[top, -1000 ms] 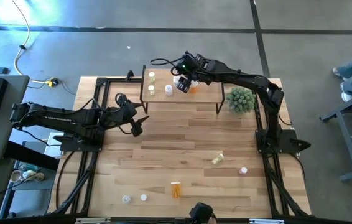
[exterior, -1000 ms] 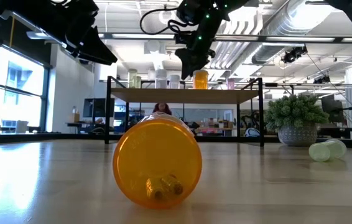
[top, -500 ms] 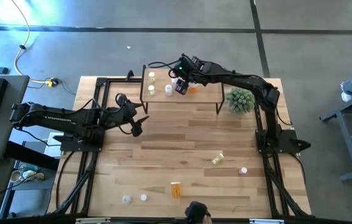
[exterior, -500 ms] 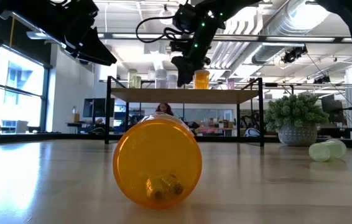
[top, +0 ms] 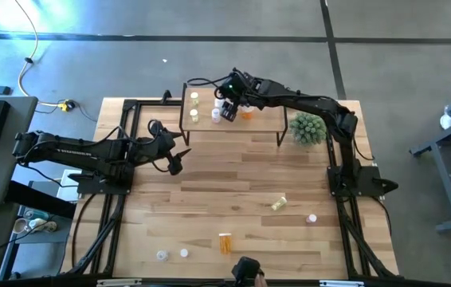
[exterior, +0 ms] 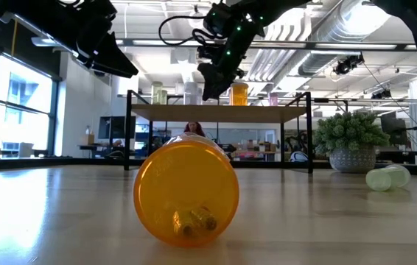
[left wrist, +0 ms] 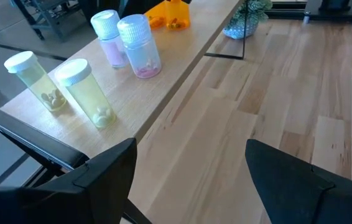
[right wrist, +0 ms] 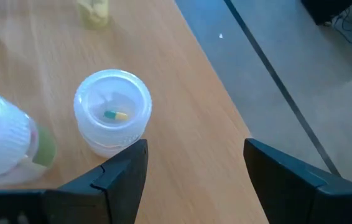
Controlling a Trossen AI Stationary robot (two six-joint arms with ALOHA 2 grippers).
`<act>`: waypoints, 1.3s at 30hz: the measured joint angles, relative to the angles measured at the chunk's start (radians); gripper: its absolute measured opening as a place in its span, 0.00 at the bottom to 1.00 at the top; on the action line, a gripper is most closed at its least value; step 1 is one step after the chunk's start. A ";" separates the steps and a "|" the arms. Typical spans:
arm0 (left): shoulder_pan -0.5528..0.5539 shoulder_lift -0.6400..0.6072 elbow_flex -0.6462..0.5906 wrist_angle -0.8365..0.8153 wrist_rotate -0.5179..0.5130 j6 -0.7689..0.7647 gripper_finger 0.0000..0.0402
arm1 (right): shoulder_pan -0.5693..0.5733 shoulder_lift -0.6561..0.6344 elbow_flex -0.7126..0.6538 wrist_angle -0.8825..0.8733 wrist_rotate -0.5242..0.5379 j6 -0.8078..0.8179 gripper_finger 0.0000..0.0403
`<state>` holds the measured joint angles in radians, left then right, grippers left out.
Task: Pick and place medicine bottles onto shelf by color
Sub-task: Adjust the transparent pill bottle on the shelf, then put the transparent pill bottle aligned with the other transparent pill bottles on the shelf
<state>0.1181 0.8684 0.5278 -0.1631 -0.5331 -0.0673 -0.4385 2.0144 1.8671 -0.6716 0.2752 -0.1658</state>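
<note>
The shelf (top: 261, 119) stands at the table's far edge. On its top (left wrist: 163, 81) stand two yellow-green bottles (left wrist: 89, 93), two pink bottles (left wrist: 140, 48) and two orange bottles (exterior: 238, 93). My right gripper (top: 227, 112) hovers open over the shelf, just above a clear-looking bottle (right wrist: 112, 112) that lies beside its fingers, not between them. My left gripper (top: 179, 155) waits open, left of the shelf and above the table. An orange bottle (top: 225, 242), a yellow-green one (top: 279, 204) and small pale ones (top: 162, 255) lie on the table.
A green spiky plant (top: 307, 128) in a pot stands right of the shelf. The lying orange bottle (exterior: 186, 193) fills the front of the low view. Bare planks (top: 233, 179) lie between the shelf and the loose bottles. Beyond the shelf's far edge is the floor (right wrist: 275, 56).
My right gripper has moved a little along the shelf toward the table's left, away from the upright orange bottles and over the pale bottles, tipping slightly further down. Its fingers have stayed open. The bottles stand as before.
</note>
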 joint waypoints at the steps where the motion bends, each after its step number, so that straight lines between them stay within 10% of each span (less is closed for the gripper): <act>1: 0.000 0.000 0.000 0.000 0.000 0.000 0.73 | 0.000 0.000 0.000 0.004 0.000 0.000 0.64; 20: 0.000 0.000 0.000 -0.009 -0.001 0.000 0.73 | 0.002 -0.002 0.018 0.014 0.046 -0.042 0.64; 39: 0.000 0.000 0.000 -0.009 -0.001 0.000 0.73 | -0.006 -0.007 0.375 -0.357 0.090 -0.070 0.64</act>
<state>0.1181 0.8684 0.5278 -0.1722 -0.5339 -0.0673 -0.4442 2.0071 2.2425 -1.0283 0.3653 -0.2360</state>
